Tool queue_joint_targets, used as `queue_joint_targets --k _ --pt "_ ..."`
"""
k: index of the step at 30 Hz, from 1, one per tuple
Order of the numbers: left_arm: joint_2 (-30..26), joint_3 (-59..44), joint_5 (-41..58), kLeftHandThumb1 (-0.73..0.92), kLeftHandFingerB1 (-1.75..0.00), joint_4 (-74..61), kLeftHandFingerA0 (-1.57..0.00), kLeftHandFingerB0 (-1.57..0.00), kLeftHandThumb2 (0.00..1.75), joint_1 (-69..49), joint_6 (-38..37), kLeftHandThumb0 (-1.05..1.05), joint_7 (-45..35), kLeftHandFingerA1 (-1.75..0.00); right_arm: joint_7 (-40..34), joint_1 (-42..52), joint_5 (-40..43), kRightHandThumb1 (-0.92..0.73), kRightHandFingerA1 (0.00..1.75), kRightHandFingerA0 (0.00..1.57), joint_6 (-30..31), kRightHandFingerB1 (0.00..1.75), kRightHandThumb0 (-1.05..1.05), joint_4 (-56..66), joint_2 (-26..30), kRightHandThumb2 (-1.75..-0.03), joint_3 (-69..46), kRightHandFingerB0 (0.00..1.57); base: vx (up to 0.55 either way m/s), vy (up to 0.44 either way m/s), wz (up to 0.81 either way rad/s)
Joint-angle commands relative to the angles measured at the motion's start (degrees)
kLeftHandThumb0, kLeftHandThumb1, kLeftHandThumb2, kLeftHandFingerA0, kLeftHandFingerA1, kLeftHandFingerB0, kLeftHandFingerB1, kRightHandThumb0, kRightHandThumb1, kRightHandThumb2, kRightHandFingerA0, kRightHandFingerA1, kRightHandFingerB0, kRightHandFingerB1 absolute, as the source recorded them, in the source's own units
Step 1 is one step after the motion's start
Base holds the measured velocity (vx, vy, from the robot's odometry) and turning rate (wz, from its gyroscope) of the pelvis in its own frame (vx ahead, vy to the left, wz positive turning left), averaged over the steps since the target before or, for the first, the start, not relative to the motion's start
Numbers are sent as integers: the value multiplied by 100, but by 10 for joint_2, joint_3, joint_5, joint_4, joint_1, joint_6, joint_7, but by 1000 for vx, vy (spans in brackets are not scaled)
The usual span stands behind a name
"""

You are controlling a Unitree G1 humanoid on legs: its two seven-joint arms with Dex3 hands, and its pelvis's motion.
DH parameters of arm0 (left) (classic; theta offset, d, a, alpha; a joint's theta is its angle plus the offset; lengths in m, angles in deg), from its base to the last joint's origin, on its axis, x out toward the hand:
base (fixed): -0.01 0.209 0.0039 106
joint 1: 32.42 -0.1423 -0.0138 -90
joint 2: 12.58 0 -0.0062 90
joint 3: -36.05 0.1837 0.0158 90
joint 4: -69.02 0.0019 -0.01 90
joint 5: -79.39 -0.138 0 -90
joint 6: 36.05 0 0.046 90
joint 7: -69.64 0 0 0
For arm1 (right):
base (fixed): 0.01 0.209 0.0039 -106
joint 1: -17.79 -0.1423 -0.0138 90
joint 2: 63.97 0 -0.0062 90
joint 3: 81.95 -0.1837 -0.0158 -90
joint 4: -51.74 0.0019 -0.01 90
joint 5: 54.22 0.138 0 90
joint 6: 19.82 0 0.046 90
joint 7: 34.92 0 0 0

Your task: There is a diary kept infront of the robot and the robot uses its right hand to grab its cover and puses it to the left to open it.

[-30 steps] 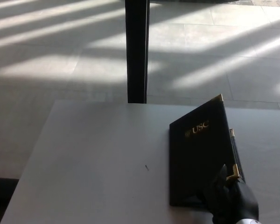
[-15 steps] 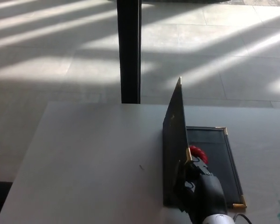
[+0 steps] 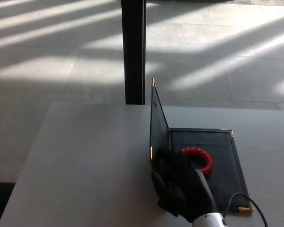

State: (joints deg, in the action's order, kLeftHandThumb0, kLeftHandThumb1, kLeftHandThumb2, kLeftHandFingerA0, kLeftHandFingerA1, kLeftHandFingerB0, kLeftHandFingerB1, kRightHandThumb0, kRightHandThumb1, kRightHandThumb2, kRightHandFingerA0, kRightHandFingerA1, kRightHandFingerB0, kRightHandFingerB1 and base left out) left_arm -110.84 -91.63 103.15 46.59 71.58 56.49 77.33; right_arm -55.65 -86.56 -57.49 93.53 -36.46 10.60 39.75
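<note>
Pale grey worktop (image 3: 85, 161), left half bare. Dark hardback diary with gilt corner caps (image 3: 213, 161) lies toward the right edge; its cover (image 3: 157, 125) stands about upright at the spine, tipped slightly left. Right robot hand (image 3: 176, 182), black, presses the cover's near lower edge; whether its fingers pinch the board cannot be told. Red ridged ring (image 3: 201, 156) rests on the exposed inner page. Left robot hand not seen. Judgement: push leftward near the free edge, low and steady, letting the cover fall flat without dragging the diary.
</note>
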Motion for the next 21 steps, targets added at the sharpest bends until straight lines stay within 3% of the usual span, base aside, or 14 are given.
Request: queue_joint_targets --k 1,2,6,11,12,15,16,17,21 --pt "-34 13 -11 79 -89 -4 -44 0 161 11 17 -95 1 -120 97 -109 -234 -80 57 33 41 49 -63 -29 109 -64 155 29 0 0 0" --pt "-34 14 -11 74 -85 -5 -34 0 155 11 18 -87 -3 -110 96 -122 -282 -75 56 35 58 49 -64 -36 119 -62 192 32 0 0 0" --pt "-33 17 -11 75 -86 -5 -37 0 157 25 21 -89 2 -113 96 -143 -349 -62 55 34 83 50 -55 -49 122 -58 261 34 0 0 0" --pt "-34 21 -13 77 -89 2 -40 0 160 34 22 -96 5 -118 88 -150 -371 -59 55 33 98 51 -54 -65 97 -58 316 35 0 0 0" --pt "-34 21 -12 71 -87 3 -41 0 154 37 24 -91 6 -116 92 -152 -372 -59 55 33 102 51 -55 -65 94 -58 323 35 0 0 0" --pt "-33 28 -18 79 -89 2 -49 0 161 41 22 -96 13 -123 94 -164 -371 -61 56 34 100 51 -56 -79 84 -58 338 35 0 0 0" --pt "-33 28 -18 74 -89 4 -43 0 157 42 19 -95 10 -119 95 -166 -370 -62 56 35 103 51 -56 -81 83 -58 339 35 0 0 0" --pt "-33 29 -18 82 -93 5 -49 0 165 44 19 -104 11 -128 98 -168 -369 -64 55 34 107 50 -57 -82 83 -59 341 34 0 0 0" --pt "-35 36 -22 83 -95 6 -49 0 166 51 21 -105 17 -128 95 -175 -366 -65 55 36 109 51 -58 -90 92 -59 339 37 0 0 0"
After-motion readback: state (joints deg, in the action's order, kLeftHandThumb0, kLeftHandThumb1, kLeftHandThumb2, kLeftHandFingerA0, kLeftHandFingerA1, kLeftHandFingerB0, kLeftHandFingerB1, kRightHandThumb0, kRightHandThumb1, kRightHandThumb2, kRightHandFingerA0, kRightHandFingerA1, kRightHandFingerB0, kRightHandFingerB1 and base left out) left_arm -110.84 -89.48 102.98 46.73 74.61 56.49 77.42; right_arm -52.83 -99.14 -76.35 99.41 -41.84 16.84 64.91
